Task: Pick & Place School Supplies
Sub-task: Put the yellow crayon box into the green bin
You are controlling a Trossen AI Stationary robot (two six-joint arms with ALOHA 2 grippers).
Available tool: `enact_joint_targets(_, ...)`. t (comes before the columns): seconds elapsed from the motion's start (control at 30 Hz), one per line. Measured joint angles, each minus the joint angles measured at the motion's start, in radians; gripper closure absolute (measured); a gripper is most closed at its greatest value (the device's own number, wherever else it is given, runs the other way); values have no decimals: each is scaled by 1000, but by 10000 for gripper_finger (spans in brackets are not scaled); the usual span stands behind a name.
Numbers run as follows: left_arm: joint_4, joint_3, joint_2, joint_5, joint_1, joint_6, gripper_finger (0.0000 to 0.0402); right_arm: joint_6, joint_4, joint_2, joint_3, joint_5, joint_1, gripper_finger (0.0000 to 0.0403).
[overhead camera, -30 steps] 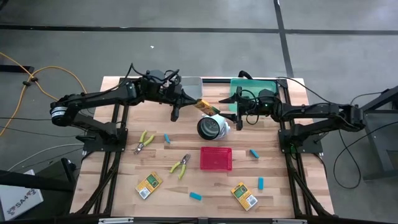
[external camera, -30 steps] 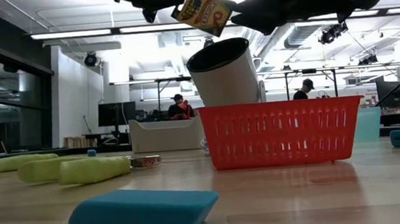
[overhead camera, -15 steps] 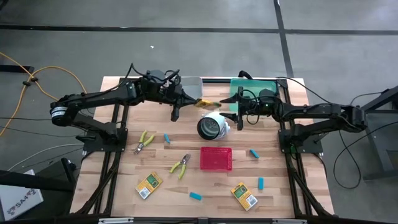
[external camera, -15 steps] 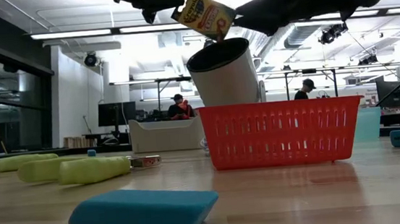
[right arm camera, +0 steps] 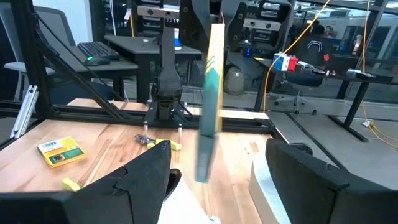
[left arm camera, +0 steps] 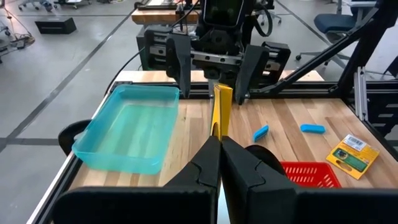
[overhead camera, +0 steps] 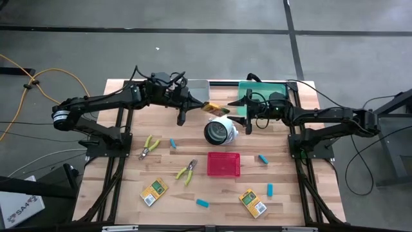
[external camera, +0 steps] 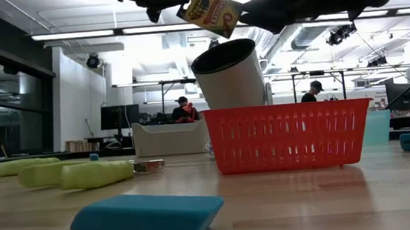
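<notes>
My left gripper is shut on a yellow-and-green crayon box, held high above the table's far middle, over the white cylinder. My right gripper faces it from the table's right and is open. Its two fingers stand on either side of the box's free end with a gap on each side. Two more crayon boxes, two yellow-green pliers and several light-blue blocks lie flat on the table. My left gripper pinches the crayon box between its two fingers, on the box's broad faces at the end nearest that arm. The fingers come almost level from the table's left. The box stands on edge, lifted clear, and juts out toward my right gripper.
A red basket stands just nearer than the tilted white cylinder. A green tray and a grey bin sit at the far edge. In the low view a blue block lies close in front. People sit in the room behind the table.
The crayon box has tipped a little in my left gripper's hold and shows a narrower side from above than a second ago. Both arms have kept still.
</notes>
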Motion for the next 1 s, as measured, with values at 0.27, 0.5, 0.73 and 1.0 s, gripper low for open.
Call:
enact_joint_targets(0.27, 11, 0, 0, 5, 0, 0, 401, 8, 75, 26, 0, -38, 1, 148)
enact_joint_targets(0.5, 16, 0, 0, 6, 0, -4, 401, 8, 213, 119, 0, -46, 0, 148)
enact_joint_targets(0.73, 16, 0, 0, 6, -3, -5, 401, 8, 295, 145, 0, -54, 0, 148)
enact_joint_targets(1.0, 15, 0, 0, 6, -3, -3, 401, 10, 295, 145, 0, -60, 0, 192)
